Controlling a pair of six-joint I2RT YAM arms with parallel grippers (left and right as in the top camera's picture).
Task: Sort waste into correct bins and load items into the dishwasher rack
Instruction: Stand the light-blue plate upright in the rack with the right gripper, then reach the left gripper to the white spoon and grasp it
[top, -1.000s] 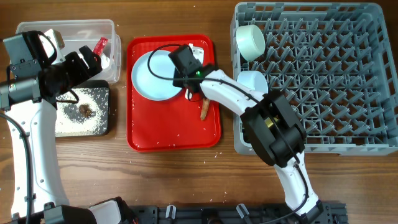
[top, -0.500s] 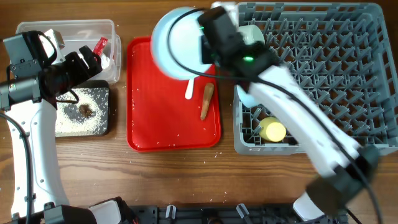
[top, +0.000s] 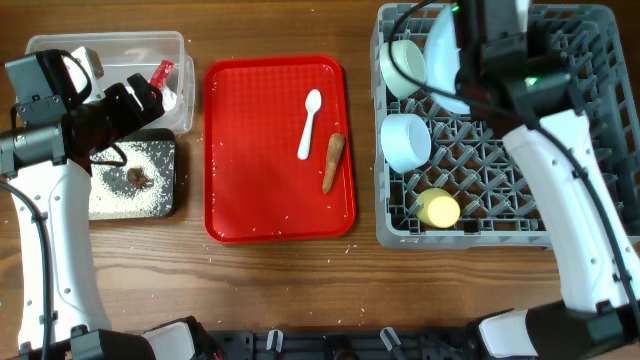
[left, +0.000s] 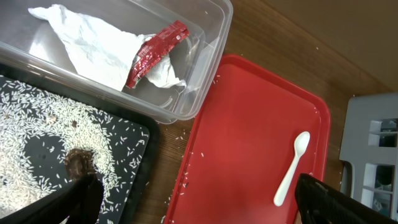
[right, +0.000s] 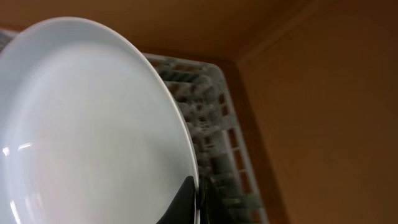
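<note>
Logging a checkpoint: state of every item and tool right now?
plate, tilted on edge, gripped over rack
right tool, shut on plate
left tool, open, empty
two bowls, in rack
yellow cup, in rack
spoon, on red tray
brown stick, on red tray
wrapper, tissue, in clear tub
grains, lump, in black tray

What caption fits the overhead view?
Right gripper holds the pale blue round plate over the grey plastic dishwasher rack; white plastic spoon lies on the flat red tray.

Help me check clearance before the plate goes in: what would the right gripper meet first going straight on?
Probably the rack: the right gripper, shut on the plate, points toward it past the plate's rim. Depth is unclear.
</note>
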